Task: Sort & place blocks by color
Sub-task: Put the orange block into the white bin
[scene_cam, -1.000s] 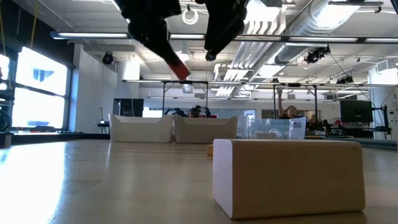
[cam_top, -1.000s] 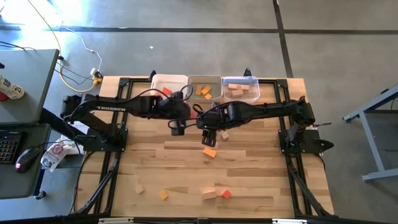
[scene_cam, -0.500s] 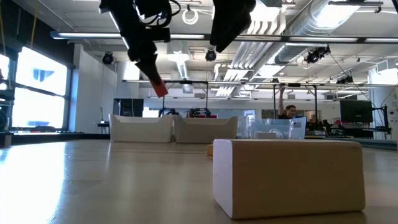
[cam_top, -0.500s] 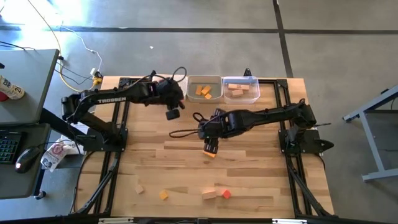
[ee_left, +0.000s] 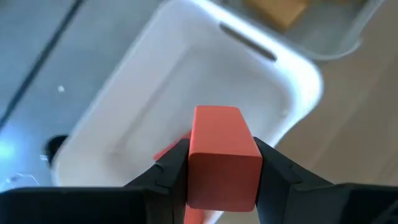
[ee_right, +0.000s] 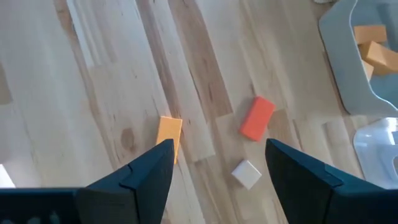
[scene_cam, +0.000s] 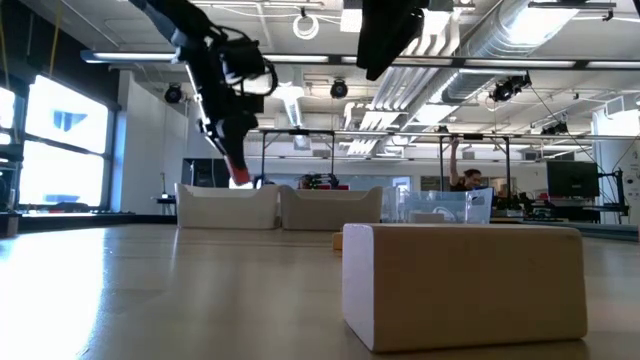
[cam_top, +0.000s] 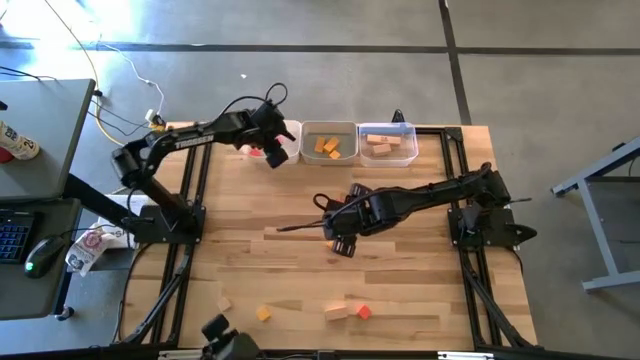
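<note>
My left gripper [cam_top: 268, 150] is shut on a red block [ee_left: 221, 155] above the white bin [cam_top: 285, 128] at the table's far edge; it also shows in the low view [scene_cam: 238, 172]. Another red piece [ee_left: 169, 149] lies in that bin. My right gripper [ee_right: 217, 168] is open and empty above the middle of the table [cam_top: 340, 240]. Below it an orange block [ee_right: 168, 134], a red block [ee_right: 256, 118] and a pale cube [ee_right: 246, 174] lie flat on the wood. The arm hides them in the high view. My left gripper pinches the red block by two opposite sides [ee_left: 194, 163] between its two fingers. The block's free end [ee_left: 216, 113] sticks out past the fingertips. The fingers slant down toward the table's far edge. The block is lifted clear, over the white bin's hollow.
A grey bin [cam_top: 329, 143] with orange blocks and a clear bin [cam_top: 388, 143] with pale blocks stand to the right of the white one. Several loose blocks lie near the front edge: pale [cam_top: 224, 303], orange [cam_top: 263, 313], pale [cam_top: 335, 313], red [cam_top: 363, 312]. A dark object [cam_top: 225, 340] shows there.
My left gripper has carried the red block from the middle of the table toward the far left, to above the white bin, and stays shut on it. My right gripper has gone a little toward the near edge, over the orange block.
</note>
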Controlling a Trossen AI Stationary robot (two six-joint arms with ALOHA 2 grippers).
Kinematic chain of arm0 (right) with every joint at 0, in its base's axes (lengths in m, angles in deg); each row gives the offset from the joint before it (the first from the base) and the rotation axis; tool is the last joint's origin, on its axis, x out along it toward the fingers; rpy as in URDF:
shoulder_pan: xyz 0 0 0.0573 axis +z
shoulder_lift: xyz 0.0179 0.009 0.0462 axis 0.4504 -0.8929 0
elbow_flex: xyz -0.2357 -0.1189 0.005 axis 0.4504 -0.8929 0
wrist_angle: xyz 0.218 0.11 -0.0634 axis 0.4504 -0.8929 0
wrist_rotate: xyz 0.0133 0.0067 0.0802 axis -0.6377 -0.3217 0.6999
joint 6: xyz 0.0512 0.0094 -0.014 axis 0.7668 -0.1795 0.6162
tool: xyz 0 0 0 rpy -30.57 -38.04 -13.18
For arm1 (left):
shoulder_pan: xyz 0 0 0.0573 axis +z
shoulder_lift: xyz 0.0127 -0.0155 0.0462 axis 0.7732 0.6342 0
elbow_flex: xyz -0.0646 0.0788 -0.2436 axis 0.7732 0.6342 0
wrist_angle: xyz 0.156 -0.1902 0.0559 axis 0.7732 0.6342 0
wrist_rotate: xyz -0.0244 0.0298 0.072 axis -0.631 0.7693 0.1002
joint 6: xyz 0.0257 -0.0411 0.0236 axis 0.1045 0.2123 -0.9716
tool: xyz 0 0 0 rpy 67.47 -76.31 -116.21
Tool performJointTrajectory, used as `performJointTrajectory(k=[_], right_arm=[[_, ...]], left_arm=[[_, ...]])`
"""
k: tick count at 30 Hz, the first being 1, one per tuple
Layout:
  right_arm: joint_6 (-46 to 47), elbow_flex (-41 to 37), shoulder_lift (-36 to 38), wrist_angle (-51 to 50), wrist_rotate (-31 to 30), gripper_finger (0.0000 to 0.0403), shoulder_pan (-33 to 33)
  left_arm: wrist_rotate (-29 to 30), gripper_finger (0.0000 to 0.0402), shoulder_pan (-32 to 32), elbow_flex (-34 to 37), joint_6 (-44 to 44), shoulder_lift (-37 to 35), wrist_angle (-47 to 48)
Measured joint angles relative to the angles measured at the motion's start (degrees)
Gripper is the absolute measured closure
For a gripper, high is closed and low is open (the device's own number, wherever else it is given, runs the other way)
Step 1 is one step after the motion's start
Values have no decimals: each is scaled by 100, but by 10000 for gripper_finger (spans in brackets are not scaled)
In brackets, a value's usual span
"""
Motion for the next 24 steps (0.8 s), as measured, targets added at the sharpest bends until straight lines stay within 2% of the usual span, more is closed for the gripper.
performJointTrajectory(k=[5,14,24], right_arm=[[126,0,0,-24,0,163,43],[237,0,0,-23,24,162,42],[373,0,0,-20,446,162,84]], left_arm=[[-476,292,301,0,-2,431,-14],[-534,286,700,0,-1,696,-197],[-564,231,991,0,470,667,-215]])
